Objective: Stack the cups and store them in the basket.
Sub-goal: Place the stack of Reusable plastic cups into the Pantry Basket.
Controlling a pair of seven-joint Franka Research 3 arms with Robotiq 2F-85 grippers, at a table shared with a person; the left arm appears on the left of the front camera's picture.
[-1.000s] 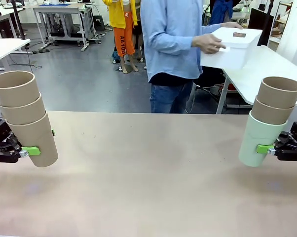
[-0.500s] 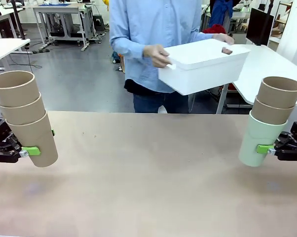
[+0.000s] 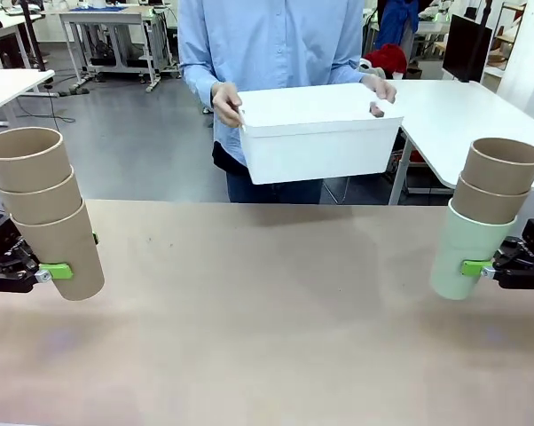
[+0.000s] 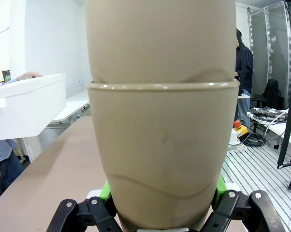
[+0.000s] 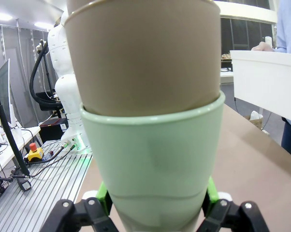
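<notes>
Front view: six cups, already nested into two stacks of three. The tan-brown stack [image 3: 41, 213] sits at 9 o'clock, three matte handleless tumblers with stepped rims, leaning toward 11 o'clock. The mixed stack [image 3: 489, 217] sits at 3 o'clock, a pale mint-green tumbler outermost with two tan-brown ones inside, leaning toward 1 o'clock. Both appear lifted off the table [image 3: 267, 328].

The left gripper [image 3: 75, 255] is clamped low on the bottom cup of the tan-brown stack. In the left wrist view its green pads [image 4: 106, 191] press the wall on either side. The right gripper [image 3: 469, 263] grips the mint-green cup near its base in the same way.

At 12 o'clock the basket [image 3: 320, 133], a white rectangular bin, hangs above the far table edge in the person's hands [image 3: 224, 102], not yet set down.

Stacking looks largely done, so you are at the storing step. Expect to wait until the bin rests on the table, then bring each stack toward 12 o'clock, level it over the opening and lower it in. Watch the tilt, since nested tumblers could slide apart.
</notes>
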